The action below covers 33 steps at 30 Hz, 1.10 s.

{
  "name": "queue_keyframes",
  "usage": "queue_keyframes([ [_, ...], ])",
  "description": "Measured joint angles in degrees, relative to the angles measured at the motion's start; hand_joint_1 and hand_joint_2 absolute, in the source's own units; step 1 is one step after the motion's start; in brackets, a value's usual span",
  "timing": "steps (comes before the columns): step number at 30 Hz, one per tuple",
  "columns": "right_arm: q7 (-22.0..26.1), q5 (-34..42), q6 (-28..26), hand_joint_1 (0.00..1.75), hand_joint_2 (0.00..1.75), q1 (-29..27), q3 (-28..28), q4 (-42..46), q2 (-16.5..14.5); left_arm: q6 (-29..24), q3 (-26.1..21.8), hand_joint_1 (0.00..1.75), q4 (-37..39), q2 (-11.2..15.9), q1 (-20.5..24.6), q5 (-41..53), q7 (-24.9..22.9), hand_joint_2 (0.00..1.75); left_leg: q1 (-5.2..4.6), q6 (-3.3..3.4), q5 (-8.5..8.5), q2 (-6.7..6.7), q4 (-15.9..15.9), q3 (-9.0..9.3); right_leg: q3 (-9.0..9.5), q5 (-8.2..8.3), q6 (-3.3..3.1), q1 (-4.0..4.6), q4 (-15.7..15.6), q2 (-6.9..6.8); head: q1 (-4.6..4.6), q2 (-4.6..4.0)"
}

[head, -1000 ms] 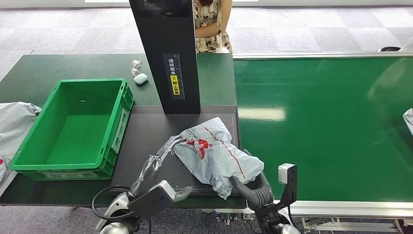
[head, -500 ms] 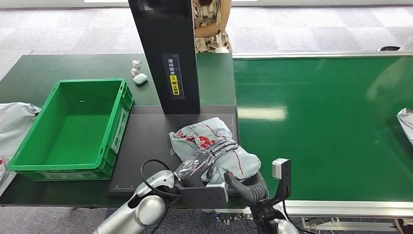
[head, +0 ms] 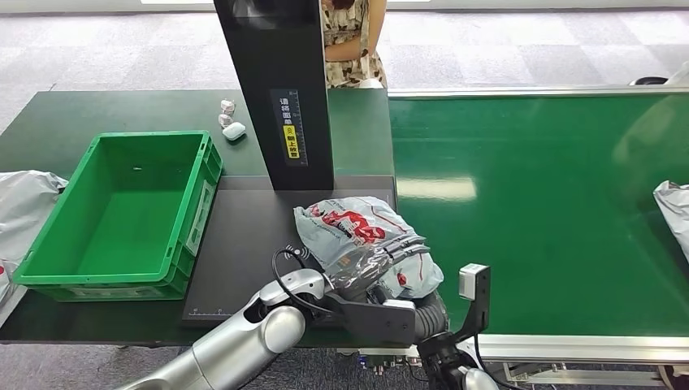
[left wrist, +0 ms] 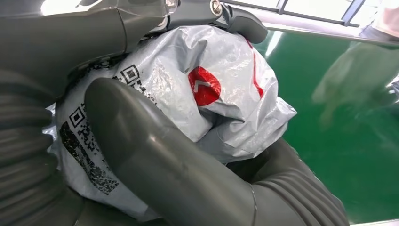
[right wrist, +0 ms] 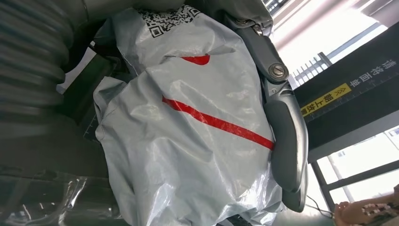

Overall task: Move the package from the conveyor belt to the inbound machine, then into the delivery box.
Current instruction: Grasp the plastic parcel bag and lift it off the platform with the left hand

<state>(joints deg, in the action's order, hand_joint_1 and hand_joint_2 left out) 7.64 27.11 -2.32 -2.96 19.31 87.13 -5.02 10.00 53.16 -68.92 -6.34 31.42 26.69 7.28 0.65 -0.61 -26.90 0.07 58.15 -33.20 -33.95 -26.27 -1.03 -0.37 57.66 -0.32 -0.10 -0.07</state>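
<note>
The package [head: 357, 231] is a crumpled grey poly bag with red marks, over the front right of the inbound machine's black platform [head: 244, 236]. My left hand [head: 370, 264] reaches across from the left and grips it, fingers over the top. The thick thumb [left wrist: 155, 155] presses on the package [left wrist: 226, 94] beside its QR label. My right hand [head: 429, 315] sits just below, at the package's near edge. In the right wrist view the package [right wrist: 188, 155] lies against that hand, with fingers [right wrist: 282, 122] running along its side.
The empty green delivery box [head: 205, 195] stands left of the platform. The machine's black tower [head: 280, 89] rises behind the package. The green conveyor belt [head: 552, 211] carries another grey bag [head: 674, 203] at its right edge. Grey bags [head: 24, 211] lie far left; a person [head: 349, 41] stands behind.
My left arm has swung right, from beside the package to across it, and its fingers now lie over the top. The package shifted slightly. The bag on the belt has moved left.
</note>
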Motion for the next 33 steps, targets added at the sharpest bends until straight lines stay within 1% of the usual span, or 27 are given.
queue_keyframes([
  [2, -0.01, -0.09, 0.0, 0.0, 1.75, -0.34, -0.07, 0.55, -0.01, 0.07, 0.39, 0.36, 0.16, -0.09, 0.56, -0.16, 0.01, 1.75, 0.0, 0.0, 0.0, 0.0, 0.0, 0.0, 0.0, 0.0, 0.0, 0.0, 0.0, 0.0, 0.0, 0.0],
  [4, -0.05, -0.28, 0.01, 0.0, 1.75, -0.69, -0.21, 1.11, -0.01, 0.03, 0.68, 1.23, 0.26, -0.17, 1.06, -0.33, 0.03, 1.75, 0.0, 0.0, 0.0, 0.0, 0.0, -0.01, 0.0, 0.0, 0.0, 0.0, 0.0, 0.0, 0.0, 0.0],
  [6, -0.16, -0.5, 0.04, 0.0, 1.75, -1.01, -0.36, 1.59, -0.01, -0.24, 0.91, 1.75, 0.32, -0.24, 1.42, -0.51, 0.05, 1.75, 0.0, 0.0, 0.0, 0.0, 0.0, -0.01, 0.0, 0.0, 0.0, 0.0, 0.0, 0.0, 0.0, 0.0],
  [15, -0.66, -0.97, 0.79, 0.0, 1.75, -2.25, -0.45, 2.63, -0.09, -2.72, 1.05, 1.75, 0.06, -0.23, 2.25, -1.25, -0.2, 1.75, 0.0, 0.0, 0.0, 0.0, 0.0, -0.02, 0.0, 0.0, 0.0, 0.0, 0.0, 0.0, 0.0, 0.0],
  [23, -0.67, -0.99, 0.98, 0.0, 1.75, -2.43, -0.43, 3.35, -0.09, -5.05, 0.86, 1.75, -1.22, -0.03, 2.24, 0.39, -1.24, 1.75, 0.0, 0.0, 0.0, 0.0, -0.01, -0.03, 0.0, 0.0, 0.0, 0.0, 0.0, 0.0, -0.01, 0.0],
  [29, -0.43, -0.95, 1.01, 0.0, 1.75, -2.33, -0.4, 4.14, -0.09, -10.92, -1.41, 1.75, -2.4, 0.85, 2.22, 3.43, -2.25, 1.75, 0.01, 0.0, 0.0, 0.0, -0.01, -0.03, 0.0, 0.0, 0.0, 0.0, 0.01, 0.0, 0.0, 0.0],
  [33, -0.27, -0.93, 0.97, 0.0, 1.75, -2.4, -0.4, 4.62, -0.09, -15.77, -5.18, 1.75, -3.35, 1.62, 1.89, 5.97, -2.92, 1.75, 0.01, -0.01, 0.01, 0.02, -0.01, -0.02, -0.01, 0.0, 0.0, 0.0, 0.03, 0.02, 0.0, 0.0],
])
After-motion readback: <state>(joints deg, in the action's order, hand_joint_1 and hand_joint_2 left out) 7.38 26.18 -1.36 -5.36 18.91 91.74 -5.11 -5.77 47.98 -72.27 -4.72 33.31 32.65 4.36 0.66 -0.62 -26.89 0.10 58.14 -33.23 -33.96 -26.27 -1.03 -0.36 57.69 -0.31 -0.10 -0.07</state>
